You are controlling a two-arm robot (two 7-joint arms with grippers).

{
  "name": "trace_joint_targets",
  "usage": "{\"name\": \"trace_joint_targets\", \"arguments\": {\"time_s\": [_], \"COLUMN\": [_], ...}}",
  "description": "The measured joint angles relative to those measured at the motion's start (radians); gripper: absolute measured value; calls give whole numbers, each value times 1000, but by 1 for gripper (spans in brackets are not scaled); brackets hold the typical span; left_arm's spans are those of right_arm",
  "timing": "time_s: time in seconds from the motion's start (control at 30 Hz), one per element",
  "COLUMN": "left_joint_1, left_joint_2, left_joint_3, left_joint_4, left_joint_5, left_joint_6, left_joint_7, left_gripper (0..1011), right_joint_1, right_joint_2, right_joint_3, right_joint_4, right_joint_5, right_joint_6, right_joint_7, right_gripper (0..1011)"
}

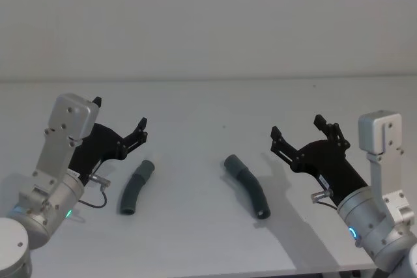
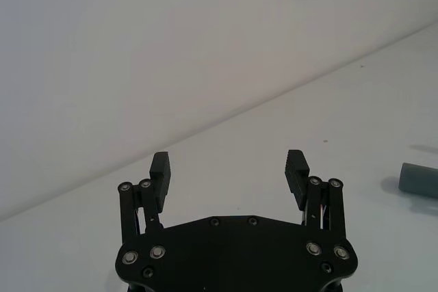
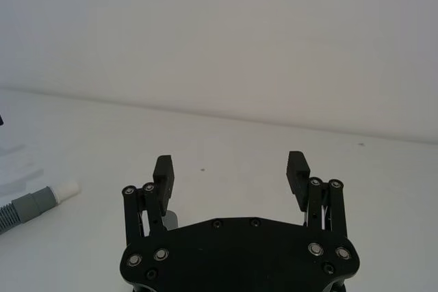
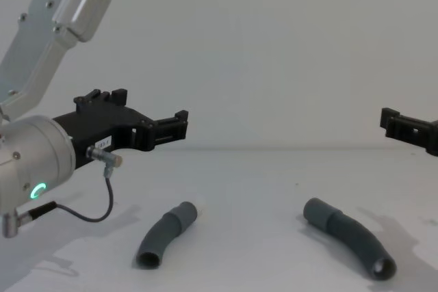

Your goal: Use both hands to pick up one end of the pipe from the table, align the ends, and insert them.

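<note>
From the head, my left claw (image 1: 120, 114) hangs over the left part of the table (image 1: 195, 102), jaws spread wide and holding nothing. My right claw (image 1: 297, 126) hangs over the right part, just as wide and just as empty. Between them the pipe lies on the table in two pieces, well apart: the left piece (image 1: 135, 187) lies near my left claw and the right piece (image 1: 247, 185) near my right, neither touched.

My left wrist shows my left claw (image 2: 229, 165) with bare table between its parted fingers (image 2: 161, 176) and a grey cuff (image 2: 419, 180) farther off.

My right wrist shows my right claw (image 3: 230, 167) parted over bare table, with the left piece (image 3: 31, 204) and its white tip (image 3: 67, 189) off to one side.

From the chest, my left claw (image 4: 150, 105) is raised well above the left piece (image 4: 166, 234). My right claw (image 4: 391, 122) comes in at the right edge, above the right piece (image 4: 349, 236), whose open end faces the camera.
</note>
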Motion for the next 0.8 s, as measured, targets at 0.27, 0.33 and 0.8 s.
{"name": "trace_joint_targets", "arguments": {"time_s": [0.27, 0.33, 0.8], "left_joint_1": [0, 0, 0], "left_joint_2": [0, 0, 0], "left_joint_3": [0, 0, 0], "left_joint_4": [0, 0, 0], "left_joint_5": [0, 0, 0], "left_joint_6": [0, 0, 0], "left_joint_7": [0, 0, 0], "left_gripper": [1001, 1001, 1001], "right_joint_1": [0, 0, 0], "right_joint_2": [0, 0, 0], "right_joint_3": [0, 0, 0], "right_joint_4": [0, 0, 0], "right_joint_5": [0, 0, 0], "right_joint_6": [0, 0, 0], "right_joint_7": [0, 0, 0], "right_gripper": [1004, 1004, 1004]}}
